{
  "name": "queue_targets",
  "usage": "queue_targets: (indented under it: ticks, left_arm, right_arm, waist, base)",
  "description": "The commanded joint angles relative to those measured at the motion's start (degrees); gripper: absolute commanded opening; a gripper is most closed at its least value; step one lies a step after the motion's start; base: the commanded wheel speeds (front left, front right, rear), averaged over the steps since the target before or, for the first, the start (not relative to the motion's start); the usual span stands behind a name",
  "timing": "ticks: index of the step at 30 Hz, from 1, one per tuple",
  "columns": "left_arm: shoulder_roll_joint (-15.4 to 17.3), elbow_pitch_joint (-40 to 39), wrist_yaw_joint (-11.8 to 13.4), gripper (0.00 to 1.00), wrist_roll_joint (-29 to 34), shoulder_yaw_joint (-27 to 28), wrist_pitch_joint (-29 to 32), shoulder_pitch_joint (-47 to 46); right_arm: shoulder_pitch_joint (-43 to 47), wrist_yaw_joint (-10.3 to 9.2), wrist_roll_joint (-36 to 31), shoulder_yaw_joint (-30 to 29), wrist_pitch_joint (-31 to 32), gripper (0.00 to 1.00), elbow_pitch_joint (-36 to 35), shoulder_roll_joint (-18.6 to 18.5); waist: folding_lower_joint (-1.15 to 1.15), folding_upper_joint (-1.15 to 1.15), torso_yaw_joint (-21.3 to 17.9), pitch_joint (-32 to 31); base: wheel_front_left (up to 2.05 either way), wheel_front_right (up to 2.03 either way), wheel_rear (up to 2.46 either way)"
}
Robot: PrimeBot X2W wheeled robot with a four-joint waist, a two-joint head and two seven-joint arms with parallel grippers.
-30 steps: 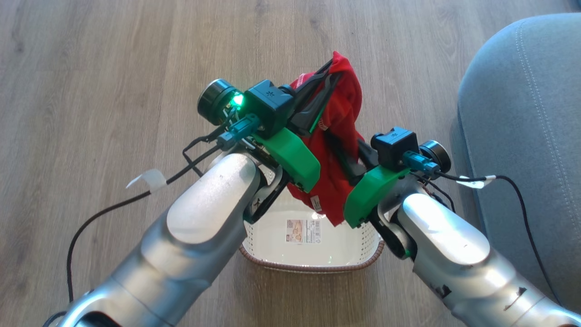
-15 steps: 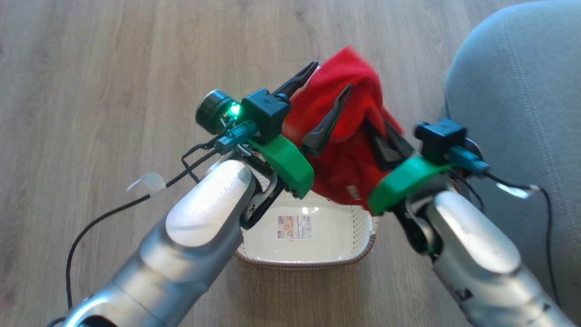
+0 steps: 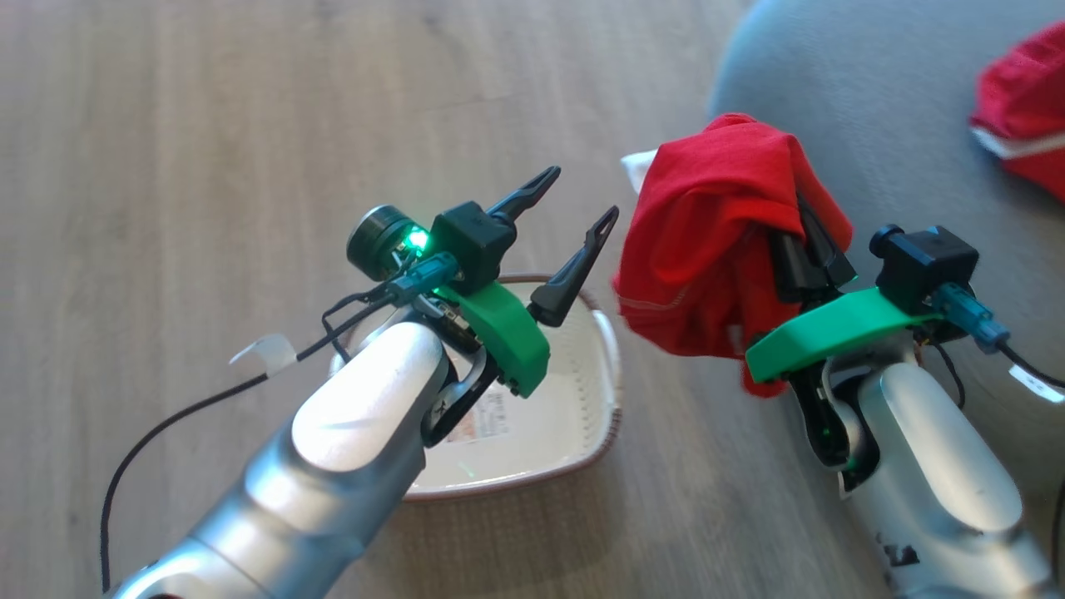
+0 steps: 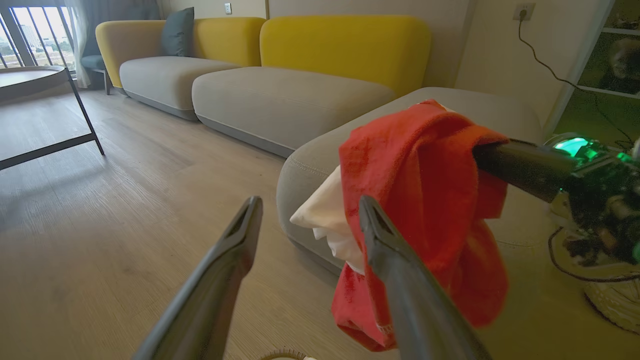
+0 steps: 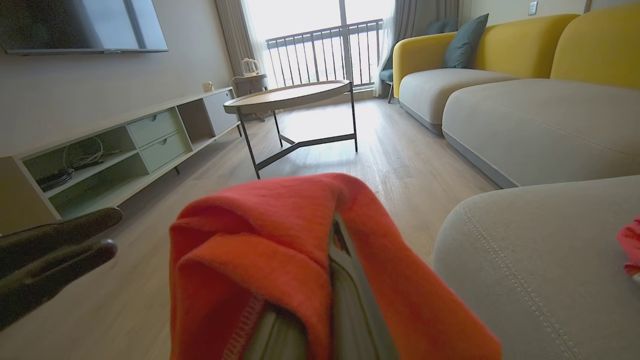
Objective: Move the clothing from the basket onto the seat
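Observation:
A bright red garment with a white collar part hangs draped over my right gripper, which is shut on it. It hangs in the air above the floor, right beside the rounded corner of the grey seat. A second red garment with a white stripe lies on the seat at the far right. My left gripper stands open and holds nothing, above the far rim of the cream basket. The basket's bottom shows a sticker label, partly hidden by my left arm.
The wooden floor spreads to the left and ahead. Yellow-backed sofas stand beyond the seat. A round coffee table and a low TV cabinet stand farther off. Black cables trail from both wrists.
My left gripper opened and let go of the red garment. The right gripper carried it rightwards, away from the basket toward the seat. The head camera turned right, bringing more of the seat into view.

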Motion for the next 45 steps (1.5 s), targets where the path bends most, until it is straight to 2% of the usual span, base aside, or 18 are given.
queue_targets:
  ticks: [1, 14, 21, 26, 31, 38, 45]
  left_arm:
    - [1.2, -1.5, -0.2, 1.00, -0.2, 1.3, -0.3, -1.1]
    - [2.4, -1.4, -0.4, 1.00, -0.4, -0.6, -0.3, 1.4]
    - [2.8, -1.8, -0.4, 1.00, 0.1, -0.8, -0.3, 2.2]
    - [2.8, -2.4, -0.4, 1.00, 0.8, -1.2, -0.3, 2.3]
    - [3.4, -2.9, -0.4, 1.00, 1.3, -2.4, -0.3, 1.8]
    - [4.8, -4.0, -0.4, 1.00, 1.4, -5.3, -0.3, -1.2]
    - [6.9, -5.9, -0.4, 1.00, 1.1, -6.4, -0.2, -3.7]
  right_arm:
    - [0.2, 0.40, -0.6, 0.0, -0.3, 0.00, -2.9, 0.9]
    - [3.5, 0.40, -1.0, -3.1, -0.3, 0.00, -7.4, 2.7]
    - [5.9, 0.40, -1.4, -4.4, -0.3, 0.00, -9.8, 3.2]
    - [6.9, 0.40, -2.2, -6.9, -0.3, 0.00, -11.7, 3.2]
    - [2.9, 0.40, -4.8, -10.1, -0.3, 0.00, -12.8, 0.6]
    - [-6.2, 0.40, -9.6, -17.2, -0.3, 0.00, -13.0, -6.7]
    - [-17.2, 0.40, -14.5, -21.3, -0.3, 0.00, -10.6, -14.2]
  waist:
    - [0.00, 0.00, -3.9, 0.5]
    - [0.00, 0.00, -16.7, 0.3]
    - [0.00, 0.00, -21.7, 0.7]
    - [0.00, 0.00, -22.2, 2.0]
    - [0.00, 0.00, -21.6, 5.0]
    - [0.00, 0.00, -18.1, 11.1]
    - [0.00, 0.00, -15.3, 16.6]
  base:
    - [0.00, 0.00, 0.00]
    - [0.00, 0.00, 0.00]
    - [0.00, 0.00, 0.00]
    - [0.00, 0.00, 0.00]
    - [0.00, 0.00, 0.00]
    - [0.00, 0.00, 0.00]
    - [0.00, 0.00, 0.00]
